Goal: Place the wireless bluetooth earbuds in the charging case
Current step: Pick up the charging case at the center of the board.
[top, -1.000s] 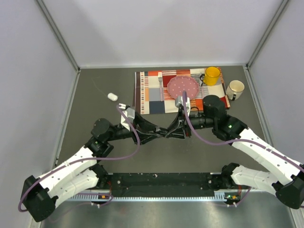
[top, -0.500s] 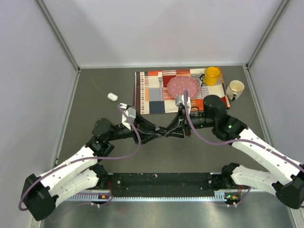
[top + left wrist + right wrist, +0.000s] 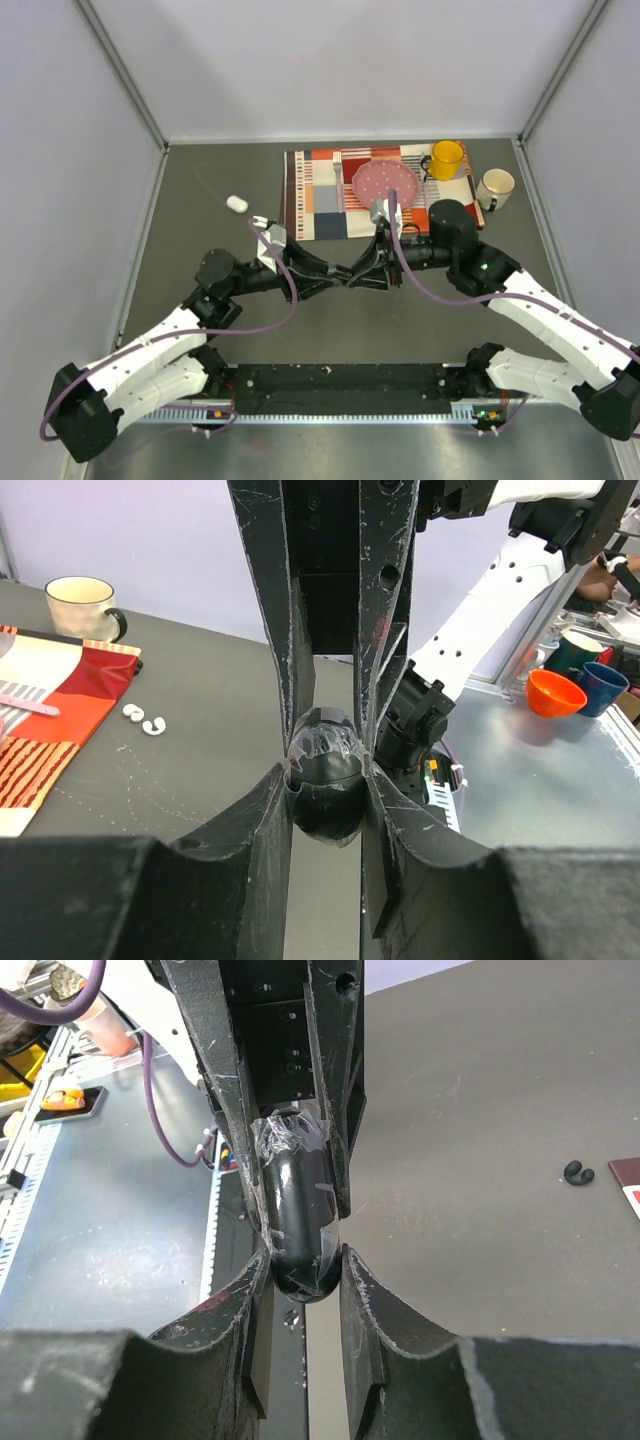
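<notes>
A black oval charging case (image 3: 322, 762) wrapped in clear tape hangs above the table between both grippers. My left gripper (image 3: 326, 798) is shut on one end of it and my right gripper (image 3: 303, 1268) is shut on the other end (image 3: 295, 1195). In the top view the two grippers meet tip to tip, left (image 3: 336, 280) and right (image 3: 355, 276). Two white earbuds (image 3: 143, 719) lie on the table by the placemat's corner. A black earbud (image 3: 577, 1172) lies on the table to the left.
A white oval pod (image 3: 237, 204) lies at the far left. A striped placemat (image 3: 320, 190) holds a pink plate (image 3: 384, 183) and a yellow mug (image 3: 446, 159). A white mug (image 3: 494, 187) stands beside it. Walls enclose the table.
The left gripper has closed a little, with the black case still between both grippers.
</notes>
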